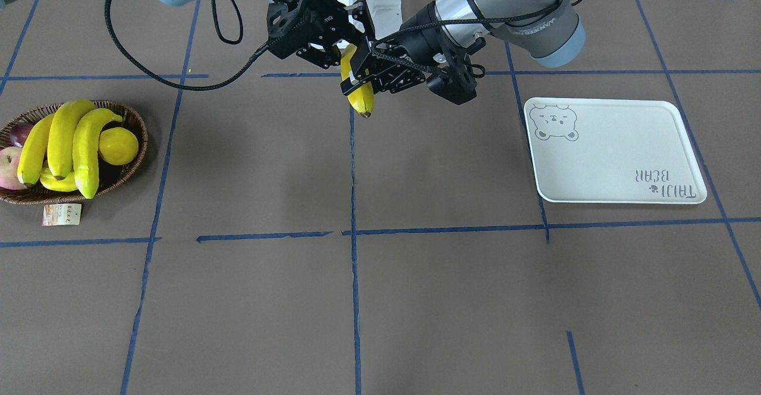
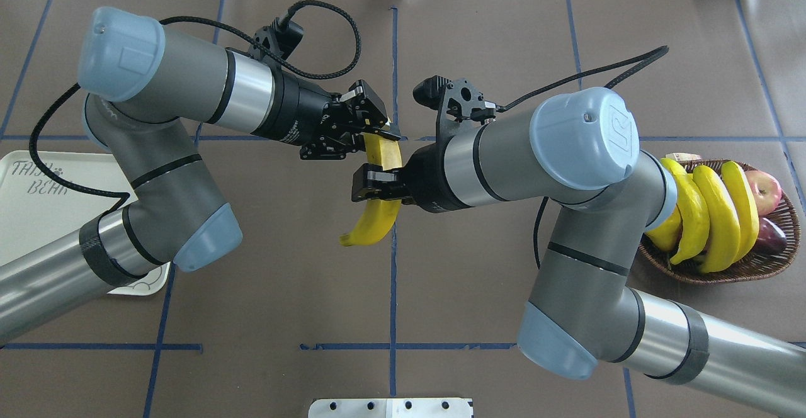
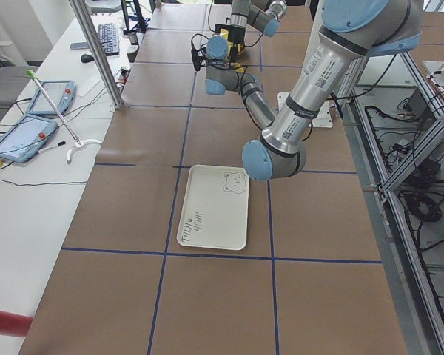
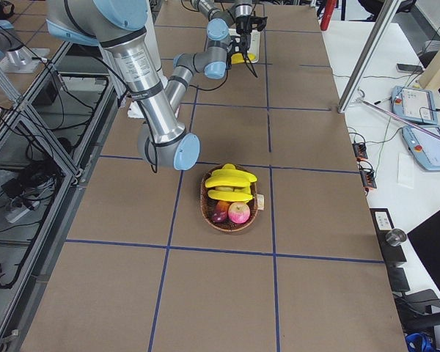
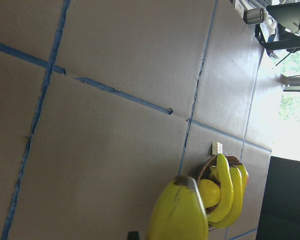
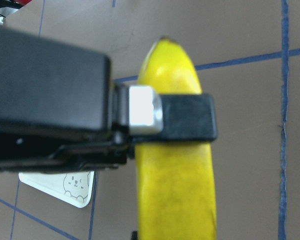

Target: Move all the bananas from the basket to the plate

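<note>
Held banana (image 2: 376,220) aloft over middle of tabletop (image 1: 416,300), between both arms, well apart from basket (image 1: 140,126) and plate (image 1: 624,151). Right gripper (image 2: 376,190): fingers clenched around banana's middle. Left gripper (image 2: 373,136): fingers clamped on far, dark-tipped end; one finger (image 6: 187,117) flush across peel in right wrist view. Four more bananas (image 1: 62,139) in basket, beside round yellow fruit (image 1: 118,145) and red apple (image 2: 763,191). Plate flat on tabletop, on left arm's side.

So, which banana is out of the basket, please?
The banana clamped in the right gripper, raised above the table; the other bananas lie in the basket.
</note>
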{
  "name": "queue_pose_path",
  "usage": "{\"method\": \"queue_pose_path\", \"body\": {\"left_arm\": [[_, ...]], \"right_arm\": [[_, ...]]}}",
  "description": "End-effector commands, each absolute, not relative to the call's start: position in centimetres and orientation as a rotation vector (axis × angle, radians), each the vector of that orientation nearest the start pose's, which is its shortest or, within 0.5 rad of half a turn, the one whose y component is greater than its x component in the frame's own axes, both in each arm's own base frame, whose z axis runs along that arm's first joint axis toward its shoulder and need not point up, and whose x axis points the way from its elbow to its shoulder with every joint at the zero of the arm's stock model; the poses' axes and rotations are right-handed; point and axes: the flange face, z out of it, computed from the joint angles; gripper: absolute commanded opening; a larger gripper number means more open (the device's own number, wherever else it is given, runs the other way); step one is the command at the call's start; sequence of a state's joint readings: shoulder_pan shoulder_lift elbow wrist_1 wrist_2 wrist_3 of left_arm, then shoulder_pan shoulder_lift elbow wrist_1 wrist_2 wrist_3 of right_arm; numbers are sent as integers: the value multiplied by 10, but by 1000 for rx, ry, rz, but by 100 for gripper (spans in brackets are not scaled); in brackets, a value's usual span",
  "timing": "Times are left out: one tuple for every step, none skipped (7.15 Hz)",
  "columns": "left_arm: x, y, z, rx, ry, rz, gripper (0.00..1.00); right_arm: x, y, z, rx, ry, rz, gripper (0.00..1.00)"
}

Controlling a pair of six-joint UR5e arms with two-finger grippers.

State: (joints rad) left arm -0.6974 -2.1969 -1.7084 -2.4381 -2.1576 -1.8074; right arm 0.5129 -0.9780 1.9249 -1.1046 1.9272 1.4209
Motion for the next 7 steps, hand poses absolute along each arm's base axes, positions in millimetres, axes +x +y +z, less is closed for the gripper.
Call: {"method": "queue_pose_path", "body": {"left_arm": [[416, -451, 132, -73, 1624, -239, 3], [417, -451, 132, -73, 1620, -239, 3], [420, -458, 141, -72, 1599, -251, 2], [414, -468, 157, -29, 1567, -246, 0], [408, -486, 189, -24, 1469, -279, 0], [386, -507, 221, -16, 1365, -325, 0], [347, -530, 253, -26, 1283, -356, 0]], "right_arm": [[-447, -367, 109, 165, -1425, 65, 100], [-445, -366, 108, 169, -1429, 66, 100], [-440, -365, 104, 174, -1438, 64, 100], [-433, -363, 105, 174, -1442, 62, 100], [-418, -358, 105, 184, -1450, 65, 100], [-401, -351, 113, 192, -1452, 72, 100], [-388, -362, 123, 216, -1435, 107, 100]]}}
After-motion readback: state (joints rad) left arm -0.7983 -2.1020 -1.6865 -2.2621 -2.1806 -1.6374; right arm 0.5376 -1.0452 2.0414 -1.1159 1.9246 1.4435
